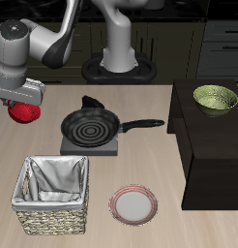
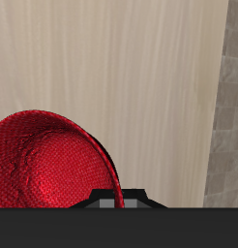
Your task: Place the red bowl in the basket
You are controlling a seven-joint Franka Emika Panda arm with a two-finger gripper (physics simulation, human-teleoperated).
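Note:
My gripper [image 1: 24, 105] is shut on the red bowl [image 1: 26, 113] and holds it in the air over the table, farther back than the basket. The bowl's ribbed red surface fills much of the wrist view [image 2: 48, 165], right against the gripper's dark body. The square wicker basket [image 1: 54, 196] with its grey-white lining stands near the table's front edge, below and nearer the camera than the bowl. Its inside holds nothing.
A black frying pan [image 1: 90, 125] sits on a grey square block in the table's middle. A flat pink-rimmed plate [image 1: 134, 205] lies beside the basket. An olive-green bowl [image 1: 216, 98] sits on a dark raised cabinet [image 1: 213, 145].

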